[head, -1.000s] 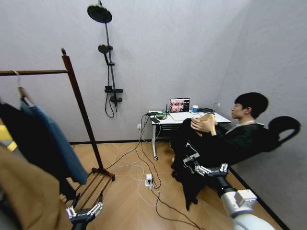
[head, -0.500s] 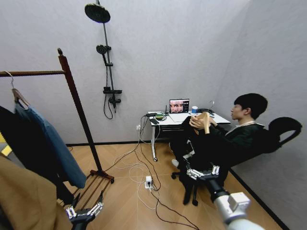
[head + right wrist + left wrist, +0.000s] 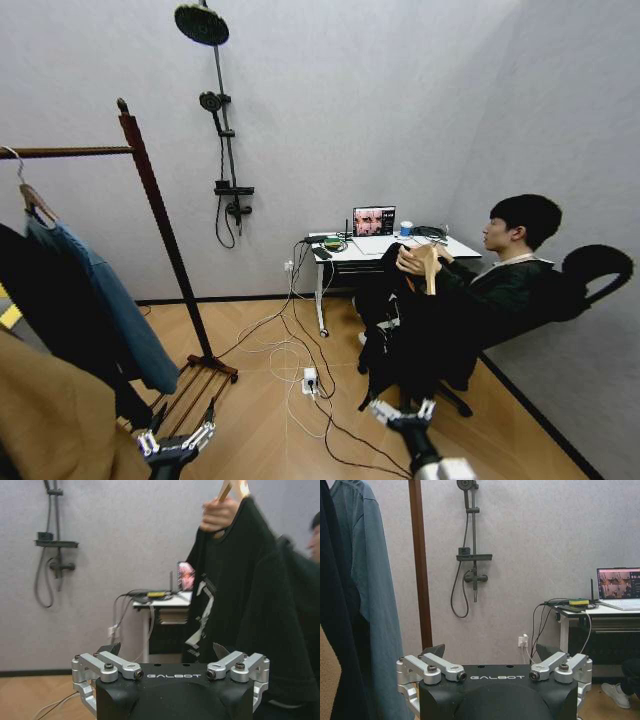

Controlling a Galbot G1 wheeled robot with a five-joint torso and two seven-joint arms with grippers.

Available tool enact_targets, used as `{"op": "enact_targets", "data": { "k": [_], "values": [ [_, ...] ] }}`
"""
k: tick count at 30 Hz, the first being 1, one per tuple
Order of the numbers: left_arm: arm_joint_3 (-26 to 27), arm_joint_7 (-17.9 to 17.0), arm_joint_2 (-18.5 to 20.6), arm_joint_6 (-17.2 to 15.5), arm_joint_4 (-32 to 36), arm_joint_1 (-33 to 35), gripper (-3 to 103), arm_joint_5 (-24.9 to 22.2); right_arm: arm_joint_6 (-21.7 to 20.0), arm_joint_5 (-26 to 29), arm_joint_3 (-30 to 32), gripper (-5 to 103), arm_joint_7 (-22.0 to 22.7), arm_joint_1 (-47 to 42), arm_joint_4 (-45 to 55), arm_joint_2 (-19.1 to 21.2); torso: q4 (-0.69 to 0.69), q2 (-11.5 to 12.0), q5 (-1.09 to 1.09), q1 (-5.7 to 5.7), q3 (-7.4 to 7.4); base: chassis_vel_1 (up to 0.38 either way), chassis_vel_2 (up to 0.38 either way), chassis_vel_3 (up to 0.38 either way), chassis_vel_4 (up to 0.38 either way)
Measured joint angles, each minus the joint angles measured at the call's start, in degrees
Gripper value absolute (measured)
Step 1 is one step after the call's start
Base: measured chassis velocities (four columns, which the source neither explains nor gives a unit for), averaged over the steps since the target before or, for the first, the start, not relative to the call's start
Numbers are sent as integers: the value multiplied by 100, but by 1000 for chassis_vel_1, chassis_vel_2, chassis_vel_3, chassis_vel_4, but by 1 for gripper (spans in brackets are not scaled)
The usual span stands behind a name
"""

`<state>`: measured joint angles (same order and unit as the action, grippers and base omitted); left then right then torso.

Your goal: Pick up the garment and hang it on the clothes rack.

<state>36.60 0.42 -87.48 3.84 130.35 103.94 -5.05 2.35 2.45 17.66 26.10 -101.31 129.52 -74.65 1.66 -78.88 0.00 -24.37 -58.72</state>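
"GALBOT" on right gripper (image 3: 167,652); garment (image 3: 240,605) in person's hand (image 3: 220,514).

Both grippers match: the left gripper (image 3: 490,656) and the right gripper (image 3: 167,652) each sit on a glossy black housing lettered GALBOT in pale capitals, with silver linkage bars pinned by dark screws and black pointed fingertips (image 3: 111,648). Behind the right gripper (image 3: 402,410), the wrist is black, then pale grey.
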Motion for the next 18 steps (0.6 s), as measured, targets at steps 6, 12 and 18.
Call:
{"op": "enact_targets", "data": {
  "k": [6, 12, 18],
  "values": [
    [0, 1, 0, 0, 0, 0, 100, 0, 545, -1579, 53, 100, 398, -449, 774, -192, 2, 0, 0, 0, 0, 0, 0, 0, 0],
    [-1, 1, 0, 0, 0, 0, 100, 0, 233, -1358, 832, 100, 300, -232, 1370, -131, 2, 0, 1, 0, 0, 0, 0, 0, 0],
    [0, 0, 0, 0, 0, 0, 100, 0, -703, 1205, 1981, 100, 91, 824, 1371, 184, 0, 1, 3, 0, -1, 0, 0, 0, 0]
  ]
}}
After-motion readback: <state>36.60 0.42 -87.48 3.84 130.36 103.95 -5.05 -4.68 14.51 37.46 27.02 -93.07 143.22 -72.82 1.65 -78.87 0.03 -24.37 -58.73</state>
